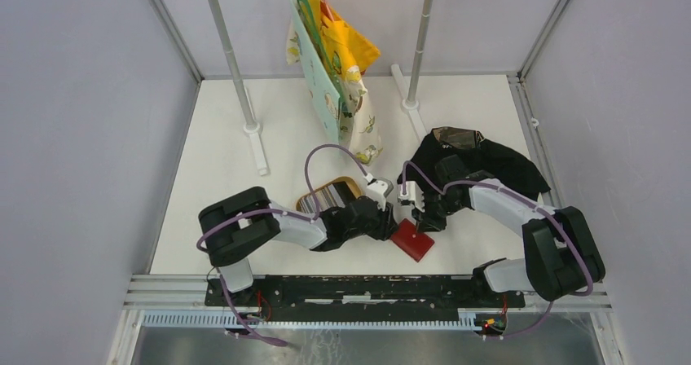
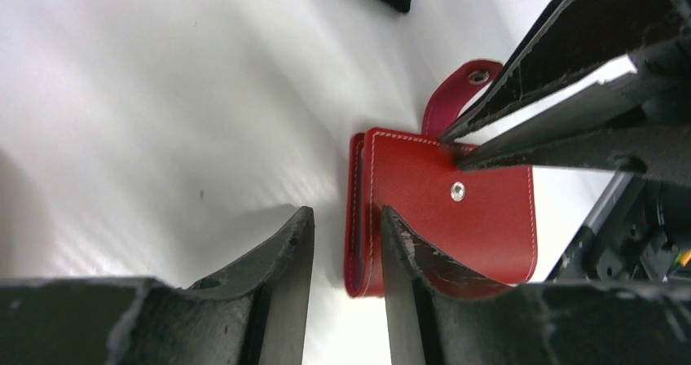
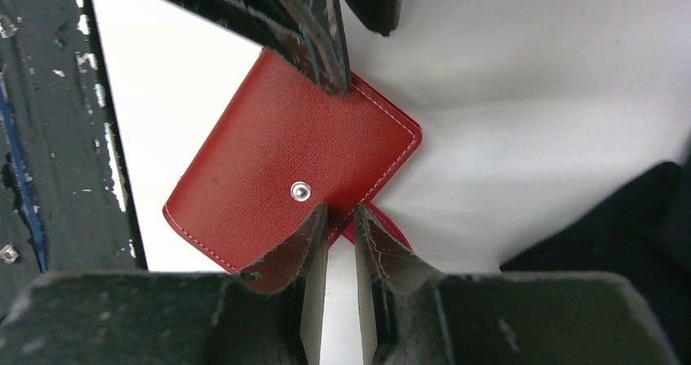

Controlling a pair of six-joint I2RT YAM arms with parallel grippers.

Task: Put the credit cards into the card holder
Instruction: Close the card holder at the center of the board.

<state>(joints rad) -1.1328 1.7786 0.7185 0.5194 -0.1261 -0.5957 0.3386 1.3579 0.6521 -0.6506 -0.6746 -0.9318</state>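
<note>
Sitting on the white tabletop (image 1: 220,161), a wooden tray (image 1: 356,184) is holding the credit cards (image 1: 330,194) left of the red card holder (image 1: 413,240); the left claw (image 2: 346,214) is hovering released astride its open short side; the right claw (image 3: 341,214) is touching its strap edge, grip untellable.

Bright diffuse light, soft shadows, washed-out whites, blurred foregrounds

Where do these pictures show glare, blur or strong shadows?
Left wrist view: glare whitens the white table; the left gripper's fingers look soft; the small red leather-look wallet is sharp. Right wrist view: stitching crisp, right gripper's fingers blurred. Top view: even light, faint shadows.
</note>
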